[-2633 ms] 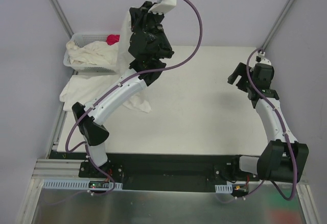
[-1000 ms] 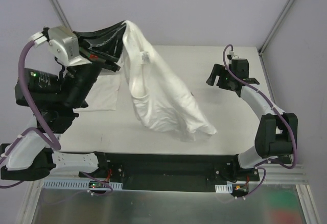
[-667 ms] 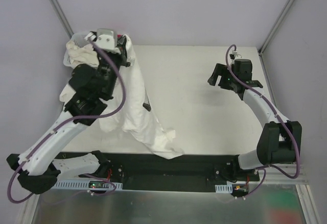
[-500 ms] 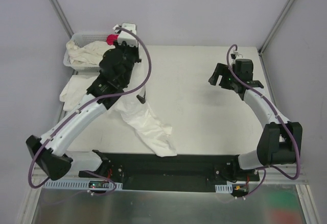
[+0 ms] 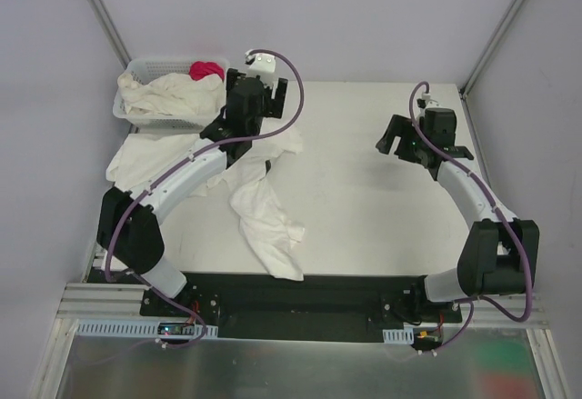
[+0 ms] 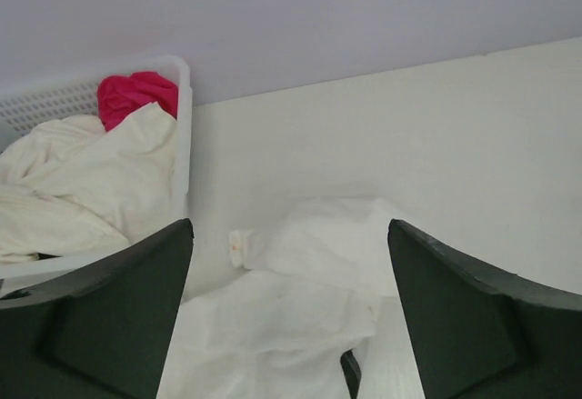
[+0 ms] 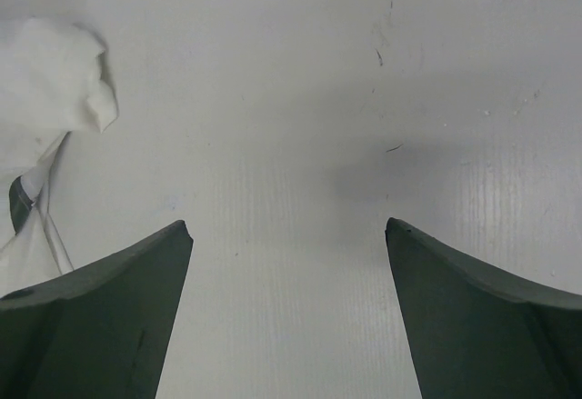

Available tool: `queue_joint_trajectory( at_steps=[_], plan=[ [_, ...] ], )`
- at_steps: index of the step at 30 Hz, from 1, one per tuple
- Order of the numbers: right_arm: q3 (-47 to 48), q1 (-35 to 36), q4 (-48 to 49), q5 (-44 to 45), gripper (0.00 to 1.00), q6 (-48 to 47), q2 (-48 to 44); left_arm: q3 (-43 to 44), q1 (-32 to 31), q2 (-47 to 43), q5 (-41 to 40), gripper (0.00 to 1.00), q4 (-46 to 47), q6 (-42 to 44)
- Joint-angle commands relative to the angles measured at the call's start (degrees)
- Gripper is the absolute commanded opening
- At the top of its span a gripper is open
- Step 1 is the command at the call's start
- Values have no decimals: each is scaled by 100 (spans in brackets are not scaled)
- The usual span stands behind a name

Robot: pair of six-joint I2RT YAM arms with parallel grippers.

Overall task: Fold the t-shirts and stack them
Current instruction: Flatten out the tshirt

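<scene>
A crumpled white t-shirt (image 5: 265,213) lies in a long heap on the table, from just right of the basket down to the front edge. My left gripper (image 5: 259,108) hovers over its far end, open, with nothing between the jaws. In the left wrist view the shirt (image 6: 314,267) lies loose below the wide-spread fingers (image 6: 118,317). Another t-shirt (image 5: 136,158) lies flat at the table's left edge. More white shirts (image 5: 168,99) fill the basket. My right gripper (image 5: 405,144) is open over bare table at the right. In the right wrist view the shirt's edge (image 7: 55,81) shows at the far left.
The white lattice basket (image 5: 130,74) stands at the back left corner, its rim (image 6: 182,144) close to my left gripper. A pink-red cloth (image 5: 207,69) lies on top of the shirts in it. Walls close in the back and both sides.
My left gripper held the shirt up shut, swung it down onto the table and opened. The shirt now lies dropped in a heap. The right arm barely moved.
</scene>
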Motion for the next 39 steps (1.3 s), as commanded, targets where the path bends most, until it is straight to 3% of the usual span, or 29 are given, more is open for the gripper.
queue_joint_trajectory(
  at_steps=[1, 2, 9, 16, 22, 29, 39],
  plan=[
    [-4, -6, 241, -379, 90, 175, -180, 315, 85, 266, -50, 94, 253, 86],
    [-5, 55, 285, -432, 90, 184, -154, 306, 85, 283, -112, 99, 236, 113],
    [259, 662, 83, -230, 89, 17, -127, -273, 93, -296, -1393, 99, -26, -70],
    [215, 829, 171, -319, 89, 88, -408, -1670, 93, -1367, -2808, 97, -739, -2018],
    [154, 821, 162, -283, 89, 53, -514, -2207, 269, -1492, -3609, 95, -1888, -3636],
    [66, 742, 145, -248, 89, -9, -742, -2102, 506, -939, -3610, 94, -3540, -5281],
    [-101, 443, 144, -353, 88, 44, -971, -1698, 1411, -262, -2811, 95, -4307, -6610]
  ],
)
